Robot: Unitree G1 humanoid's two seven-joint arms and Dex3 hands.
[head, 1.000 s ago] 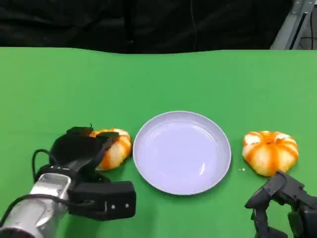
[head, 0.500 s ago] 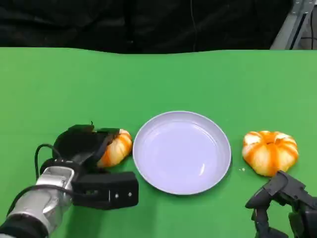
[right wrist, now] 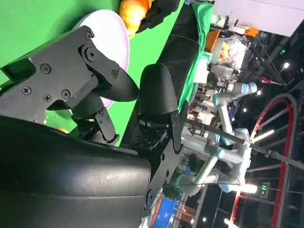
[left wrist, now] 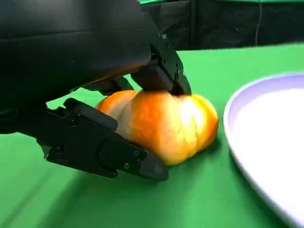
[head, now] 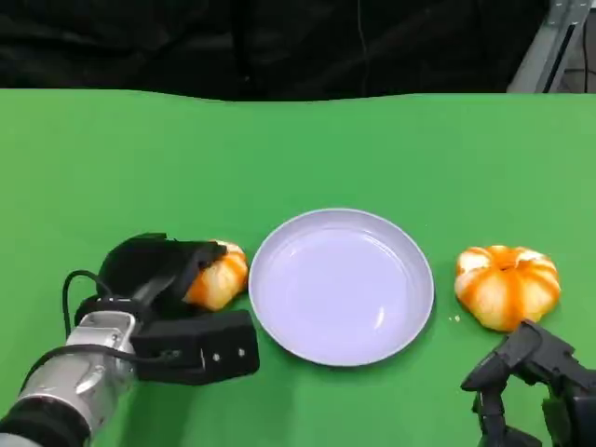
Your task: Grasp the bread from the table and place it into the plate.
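Note:
Two orange-and-white striped bread rolls lie on the green table. The left bread (head: 222, 277) (left wrist: 166, 123) sits just left of the lilac plate (head: 341, 285) (left wrist: 266, 128). My left hand (head: 154, 270) (left wrist: 85, 71) is closing around it, fingers over its top and thumb against its near side; it still rests on the cloth. The other bread (head: 507, 286) lies right of the plate. My right hand (head: 531, 377) (right wrist: 95, 118) hovers low just in front of that roll, fingers closed and holding nothing.
The green cloth's far edge (head: 298, 93) meets a dark backdrop. A metal frame leg (head: 549, 47) stands at the far right corner. The right wrist view shows the plate (right wrist: 116, 38) and the left bread (right wrist: 133, 10) in the distance.
My left hand has slid forward and closed further over the left bread, covering more of it. The right hand and the other bread have stayed still.

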